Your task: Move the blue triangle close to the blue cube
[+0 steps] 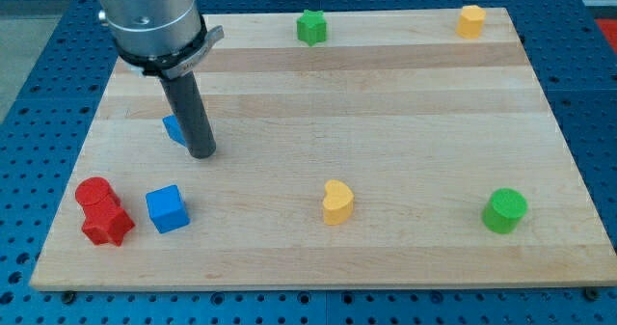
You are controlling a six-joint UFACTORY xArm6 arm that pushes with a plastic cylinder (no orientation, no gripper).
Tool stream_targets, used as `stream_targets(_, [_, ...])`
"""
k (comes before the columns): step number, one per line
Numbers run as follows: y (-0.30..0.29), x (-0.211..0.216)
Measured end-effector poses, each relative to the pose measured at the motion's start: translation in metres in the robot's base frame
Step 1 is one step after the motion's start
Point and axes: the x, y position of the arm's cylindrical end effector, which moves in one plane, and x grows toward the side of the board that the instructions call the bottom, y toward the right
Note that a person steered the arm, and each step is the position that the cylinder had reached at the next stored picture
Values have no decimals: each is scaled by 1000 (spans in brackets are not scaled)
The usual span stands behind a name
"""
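Note:
The blue triangle [174, 128] lies at the board's left, mostly hidden behind my rod. My tip [201, 155] rests on the board right against the triangle's right side, slightly toward the view's bottom. The blue cube [167, 209] sits near the view's bottom left, below the triangle and apart from it.
A red cylinder [94, 193] and a red star [108, 225] sit left of the blue cube. A yellow heart [337, 203] is at bottom centre, a green cylinder [504, 210] at bottom right, a green star [311, 26] and a yellow block [470, 20] along the top edge.

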Motion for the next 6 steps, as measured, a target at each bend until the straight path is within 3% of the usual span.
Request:
stream_targets(2, [24,-92])
stream_targets(3, [-22,-75])
stream_targets(4, [-35,-20])
stream_targets(5, [-35,2])
stream_targets(6, [-29,-20])
